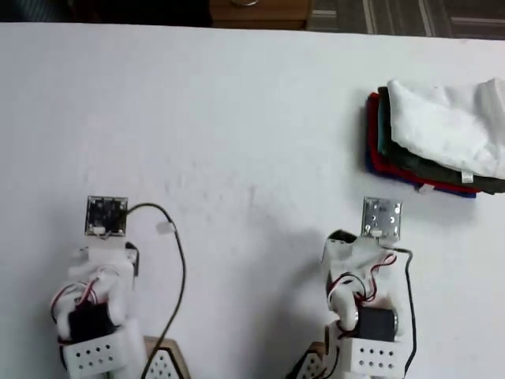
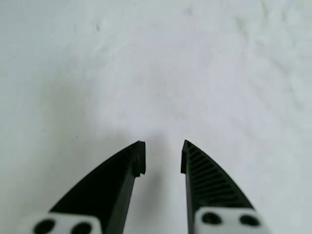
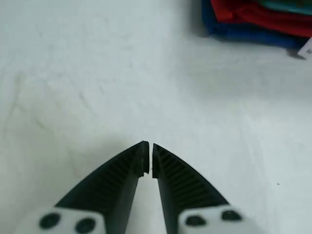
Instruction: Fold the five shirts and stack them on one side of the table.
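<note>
The left gripper (image 2: 162, 157) has its jaws a little apart, with bare table showing through the gap, and it has hold of nothing. Its black fingers (image 2: 207, 178) point out over the white table (image 1: 237, 118), close above it. The right gripper (image 3: 149, 160) is all but closed. Only a thin slit is left between the tips, and nothing is caught in it. It too hangs low over the table.

From above, both arms sit folded back at the near edge, well apart. The left arm (image 1: 93, 312) is at one near corner, and the right arm (image 1: 364, 304) is nearer the clothes. A black cable (image 1: 180, 272) loops from the left arm's wrist camera down to its base.

Beyond the right gripper, apart from it, lies the stack (image 1: 430, 146) of folded shirts at the table's far right side, touched by neither arm. A white shirt (image 1: 450, 126) lies on top, somewhat loose and spilling toward the edge. Under it is a dark shirt (image 1: 418, 167), olive or black, though I cannot say which. Below that come a teal shirt (image 1: 383, 130), a red shirt (image 3: 253, 14) and a blue shirt (image 3: 243, 31) at the bottom, flat on the table. A small white tag (image 1: 467, 177) sticks out at the stack's near edge.
</note>
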